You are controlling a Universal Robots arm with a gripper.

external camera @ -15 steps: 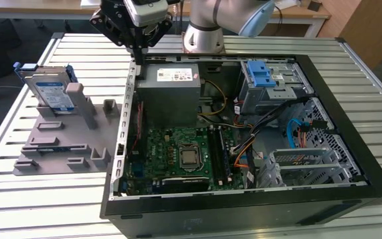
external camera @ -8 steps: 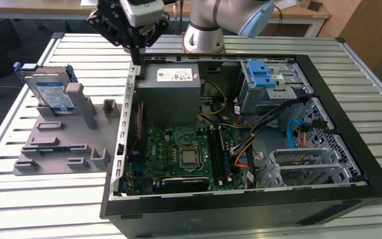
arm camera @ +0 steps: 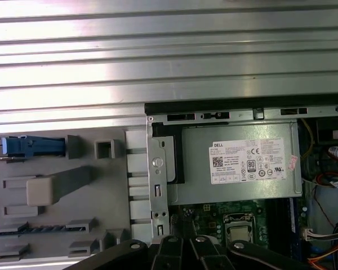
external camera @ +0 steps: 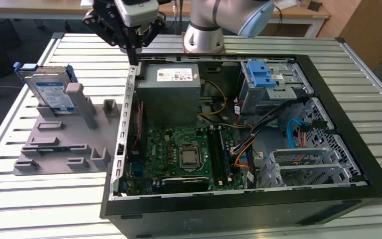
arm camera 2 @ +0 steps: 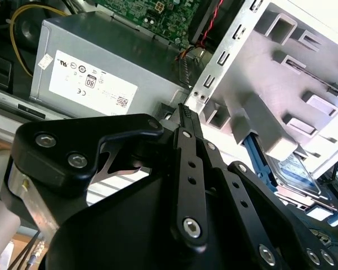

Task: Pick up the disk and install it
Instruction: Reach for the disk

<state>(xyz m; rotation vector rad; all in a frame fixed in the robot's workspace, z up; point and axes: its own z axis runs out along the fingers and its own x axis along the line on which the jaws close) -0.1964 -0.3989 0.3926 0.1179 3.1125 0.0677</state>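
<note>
The disk point(external camera: 50, 89) is a silver drive with a blue-and-white label and a blue bracket. It stands on edge in the grey plastic stand point(external camera: 58, 147), at the exterior view's left, outside the computer case. In the second wrist view the disk point(arm camera 2: 296, 171) lies beyond the stand's posts. In the first wrist view the disk point(arm camera: 32, 146) is seen edge-on as a blue strip. My gripper point(external camera: 133, 59) hangs shut and holds nothing, above the case's back left corner. It is to the right of the disk and apart from it. Its closed fingers point(arm camera 2: 186, 140) point toward the case wall.
The open black computer case point(external camera: 350, 199) lies on the slatted metal table point(external camera: 32, 199). Inside are a grey power supply box point(external camera: 171, 92) with a white sticker, the green motherboard point(external camera: 177, 154), loose cables, and a metal drive cage with a blue latch point(external camera: 264, 74).
</note>
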